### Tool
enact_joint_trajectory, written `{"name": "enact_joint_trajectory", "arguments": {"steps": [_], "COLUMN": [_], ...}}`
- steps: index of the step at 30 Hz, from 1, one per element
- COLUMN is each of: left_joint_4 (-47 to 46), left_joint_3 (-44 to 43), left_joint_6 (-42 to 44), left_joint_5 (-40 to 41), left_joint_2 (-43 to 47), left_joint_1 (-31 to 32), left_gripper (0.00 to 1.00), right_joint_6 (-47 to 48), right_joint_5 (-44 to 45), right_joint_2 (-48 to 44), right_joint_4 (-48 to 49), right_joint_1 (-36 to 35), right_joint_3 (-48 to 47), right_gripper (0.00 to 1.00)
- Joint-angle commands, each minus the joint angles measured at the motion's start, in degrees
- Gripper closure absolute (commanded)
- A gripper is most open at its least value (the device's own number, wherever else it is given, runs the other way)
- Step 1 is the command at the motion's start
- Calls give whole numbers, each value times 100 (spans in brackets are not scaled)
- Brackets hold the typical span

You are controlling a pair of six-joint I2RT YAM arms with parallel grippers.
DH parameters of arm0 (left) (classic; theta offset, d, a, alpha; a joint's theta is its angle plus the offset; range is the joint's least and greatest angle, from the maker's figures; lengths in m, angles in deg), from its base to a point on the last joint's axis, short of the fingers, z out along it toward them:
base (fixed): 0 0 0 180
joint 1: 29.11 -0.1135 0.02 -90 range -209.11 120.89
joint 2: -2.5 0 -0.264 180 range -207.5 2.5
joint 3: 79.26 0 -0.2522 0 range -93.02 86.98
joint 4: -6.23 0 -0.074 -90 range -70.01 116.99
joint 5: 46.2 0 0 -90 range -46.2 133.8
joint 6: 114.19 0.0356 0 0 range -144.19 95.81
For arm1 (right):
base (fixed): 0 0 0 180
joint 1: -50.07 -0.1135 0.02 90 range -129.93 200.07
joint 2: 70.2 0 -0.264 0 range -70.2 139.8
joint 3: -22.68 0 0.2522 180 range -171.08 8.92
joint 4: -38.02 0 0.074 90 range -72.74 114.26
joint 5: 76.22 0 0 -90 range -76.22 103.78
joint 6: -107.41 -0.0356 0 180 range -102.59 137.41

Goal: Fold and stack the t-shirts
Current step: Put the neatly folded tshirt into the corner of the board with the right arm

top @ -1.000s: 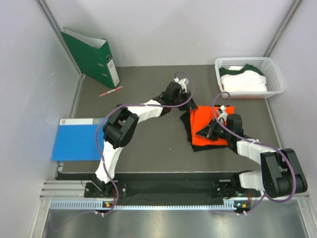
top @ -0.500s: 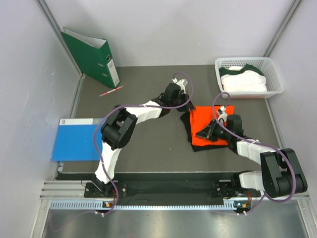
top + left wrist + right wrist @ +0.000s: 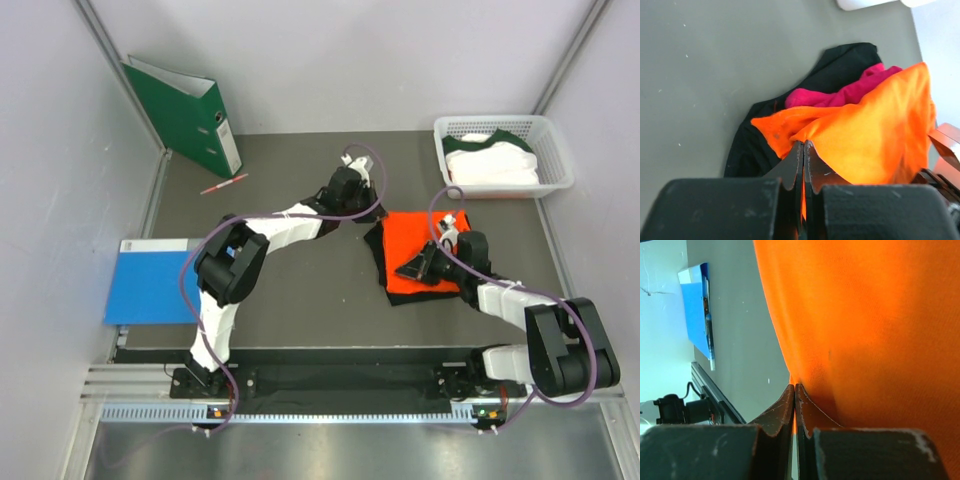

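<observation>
Grey table [image 3: 300, 290]: one orange t-shirt [image 3: 425, 240], one pink [image 3: 840, 92], one black [image 3: 840, 65], one white [image 3: 495, 165].

Matt, seemingly soft cloth: orange t-shirt [image 3: 875, 135].

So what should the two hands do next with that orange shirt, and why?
Both the left hand and right hand are shut on the orange t-shirt along its left edge, so probably lay it down on the stack and let go, left hand first.

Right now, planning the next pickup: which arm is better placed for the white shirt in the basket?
Right, probably: the basket with the white shirt is on its side. The right gripper and left gripper both clamp the orange shirt; the left releases first.
</observation>
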Motion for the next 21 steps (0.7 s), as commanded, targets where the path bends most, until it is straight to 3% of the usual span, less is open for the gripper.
{"name": "enact_joint_trajectory", "arguments": {"steps": [1, 10, 11, 18, 21], "left_joint_4": [-57, 206, 241, 461, 785], "left_joint_3": [-255, -325, -325, 184, 342], "left_joint_6": [67, 163, 181, 497, 708], "left_joint_5": [190, 436, 497, 1587, 2035], "left_joint_2": [-204, -293, -214, 726, 1157], "left_joint_1": [-42, -50, -50, -138, -243], "left_gripper": [100, 98, 62, 14, 7], "right_joint_6": [276, 980, 1032, 1279, 1454], "right_joint_5": [41, 621, 717, 1016, 1209], "right_joint_2": [-124, -792, -810, -530, -39], "right_joint_4": [-155, -1394, -1457, -1580, -1615], "right_joint_1": [-79, -166, -184, -622, -1008], "right_joint_3": [-106, -800, -940, -1450, -1845], "right_gripper": [100, 100, 100, 100, 100]}}
